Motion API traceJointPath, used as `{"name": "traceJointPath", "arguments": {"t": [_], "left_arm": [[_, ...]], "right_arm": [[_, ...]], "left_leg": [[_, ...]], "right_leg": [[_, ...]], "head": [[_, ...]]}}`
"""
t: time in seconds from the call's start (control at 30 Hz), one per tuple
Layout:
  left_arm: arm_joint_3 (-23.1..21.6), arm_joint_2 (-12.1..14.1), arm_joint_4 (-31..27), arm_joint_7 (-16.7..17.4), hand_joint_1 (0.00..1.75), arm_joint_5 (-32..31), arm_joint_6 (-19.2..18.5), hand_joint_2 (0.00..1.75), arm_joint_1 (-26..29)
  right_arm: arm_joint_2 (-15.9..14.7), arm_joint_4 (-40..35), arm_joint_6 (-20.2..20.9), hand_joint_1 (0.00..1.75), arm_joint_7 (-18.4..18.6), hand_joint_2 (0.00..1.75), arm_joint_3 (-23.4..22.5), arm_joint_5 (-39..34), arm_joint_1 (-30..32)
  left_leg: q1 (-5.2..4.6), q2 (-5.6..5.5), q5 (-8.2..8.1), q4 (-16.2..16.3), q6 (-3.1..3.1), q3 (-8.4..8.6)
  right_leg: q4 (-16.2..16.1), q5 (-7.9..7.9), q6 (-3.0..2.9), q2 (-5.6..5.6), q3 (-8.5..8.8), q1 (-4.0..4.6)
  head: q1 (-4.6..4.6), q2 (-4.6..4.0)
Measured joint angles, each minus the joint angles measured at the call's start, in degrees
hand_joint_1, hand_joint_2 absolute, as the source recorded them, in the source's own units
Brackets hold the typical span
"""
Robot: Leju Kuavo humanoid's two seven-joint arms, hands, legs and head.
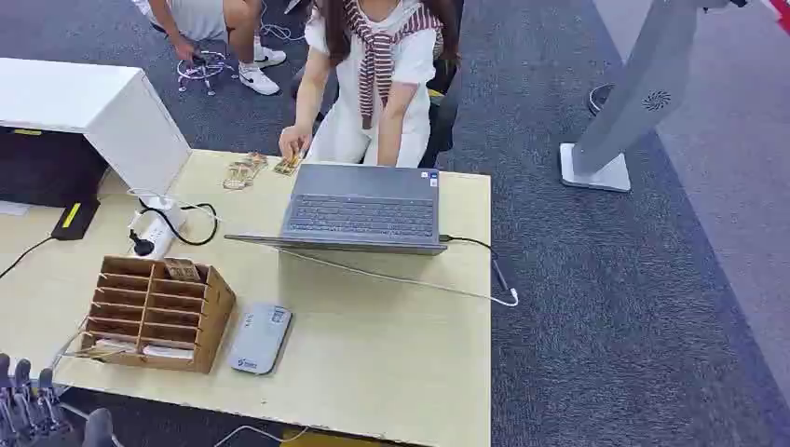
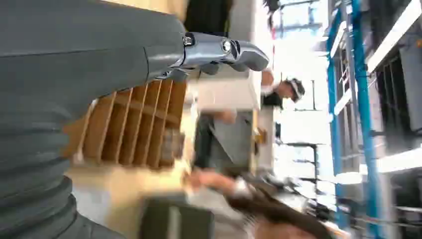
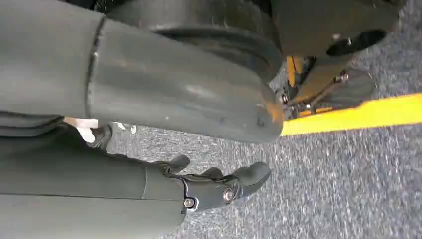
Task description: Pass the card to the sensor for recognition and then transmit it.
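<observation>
A wooden slotted card rack [image 1: 154,315] stands at the table's near left, with a brownish card [image 1: 182,270] sticking up from its top row. Just right of the rack lies the flat grey card sensor [image 1: 260,338]. My left hand [image 1: 30,402] is at the table's near-left corner, short of the rack, fingers apart and holding nothing. In the left wrist view the left hand [image 2: 219,52] reaches out above the rack [image 2: 134,124]. My right hand [image 3: 219,188] hangs over grey carpet, fingers loosely extended and holding nothing.
An open grey laptop [image 1: 363,212] sits mid-table with a white cable [image 1: 410,279] trailing right. A person [image 1: 377,74] at the far edge touches small cards [image 1: 287,164]. A power strip [image 1: 152,233] and white box [image 1: 102,110] stand at the left. A grey stand [image 1: 633,102] is on the floor to the right.
</observation>
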Motion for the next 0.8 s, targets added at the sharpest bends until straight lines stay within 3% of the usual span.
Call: {"name": "traceJointPath", "arguments": {"t": [0.1, 0.2, 0.27, 0.37, 0.53, 0.63, 0.8], "left_arm": [[0.37, 0.02, -2.01, 0.00, 0.00, -11.41, 6.05, 1.75, -0.55], [3.00, 0.15, -1.94, 1.78, 0.00, -32.80, 14.03, 1.75, -3.31], [5.86, 1.59, -1.50, 8.12, 0.00, -49.36, 19.10, 1.75, -6.26], [6.97, 6.13, -0.21, 19.22, 0.00, -64.65, 24.19, 1.75, -10.68], [6.93, 12.95, 1.36, 28.49, 0.00, -71.04, 25.16, 1.75, -14.85], [6.60, 19.29, 2.39, 34.85, 0.00, -73.20, 24.42, 1.75, -17.14], [5.60, 23.69, 3.81, 36.48, 0.00, -73.97, 24.42, 1.75, -18.37]], "right_arm": [[-0.28, 0.00, 1.35, 0.00, 0.33, 0.00, 1.07, 0.98, 0.07], [-0.66, 0.00, 2.99, 0.00, 1.09, 0.00, 2.82, 2.41, 0.17], [-0.92, 0.00, 3.82, 0.00, 1.71, 0.00, 4.28, 3.26, 0.24], [-0.66, -0.30, 1.77, 0.00, 3.36, 0.00, 5.72, 3.30, -0.07], [-0.48, -0.63, 1.00, 0.00, 4.37, 0.00, 7.43, 3.58, -0.67], [-0.48, -0.70, 1.26, 0.00, 4.79, 0.00, 8.37, 3.71, -0.79], [-0.48, -0.72, 1.42, 0.00, 4.83, 0.00, 9.22, 3.67, -0.89]], "left_leg": [[0.00, 0.00, 0.00, 0.00, 0.00, 0.00], [-0.02, -0.01, 0.03, 0.00, 0.05, 0.01], [-0.02, -0.01, 0.04, 0.00, 0.03, 0.03], [0.02, -0.02, 0.14, 0.00, -0.10, 0.03], [0.06, 0.00, 0.17, -0.01, -0.16, 0.06], [0.07, 0.00, 0.18, -0.01, -0.17, 0.04], [0.07, 0.01, 0.18, -0.01, -0.16, 0.03]], "right_leg": [[0.00, 0.00, 0.00, 0.00, 0.01, 0.00], [0.00, 0.01, 0.01, -0.01, 0.02, -0.02], [0.00, 0.03, 0.00, -0.02, 0.03, -0.01], [0.03, 0.09, -0.07, -0.04, 0.03, 0.01], [0.08, 0.13, -0.13, -0.01, -0.01, 0.07], [0.08, 0.14, -0.14, -0.01, 0.00, 0.08], [0.08, 0.14, -0.14, 0.01, 0.00, 0.08]], "head": [[0.02, 0.02], [0.04, 0.02], [0.04, 0.02], [0.02, 0.02], [0.04, 0.02], [0.02, 0.02], [0.04, 0.02]]}}
